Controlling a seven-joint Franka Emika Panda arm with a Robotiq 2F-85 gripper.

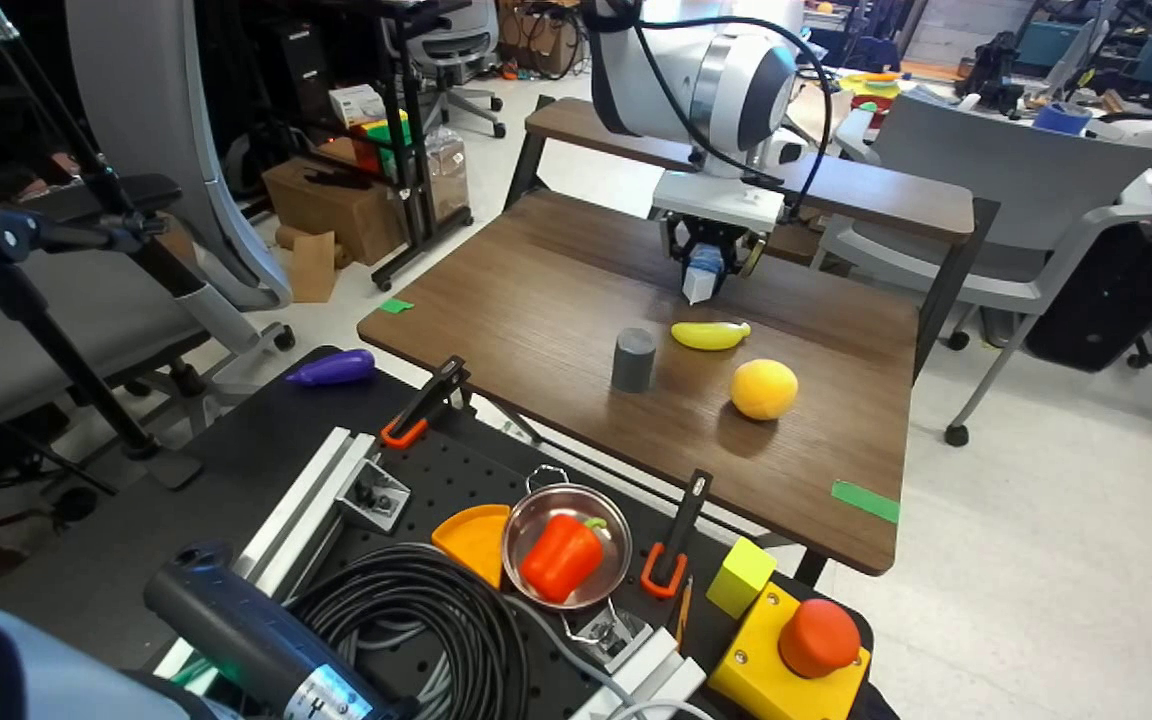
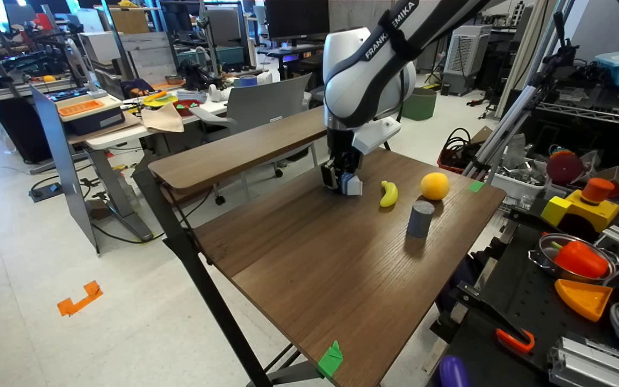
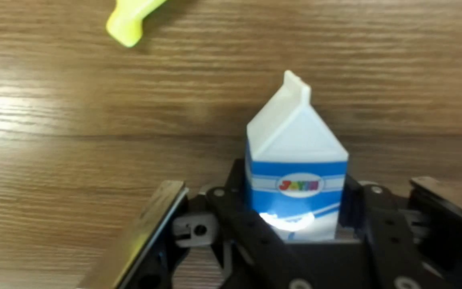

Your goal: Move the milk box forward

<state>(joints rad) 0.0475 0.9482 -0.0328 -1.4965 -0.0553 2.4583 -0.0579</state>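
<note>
Arm hangs over the table, pincer clamped on the milk box, table contact unclear.

The milk box has a white top, blue bands with white stripes, and a white oval with multicoloured letters. Mostly black gripper. Brown table with streaky wood grain, 2 green tape strips, yellow banana, dark grey cylinder, orange-yellow fruit, red pepper in a pot off the table.
</note>
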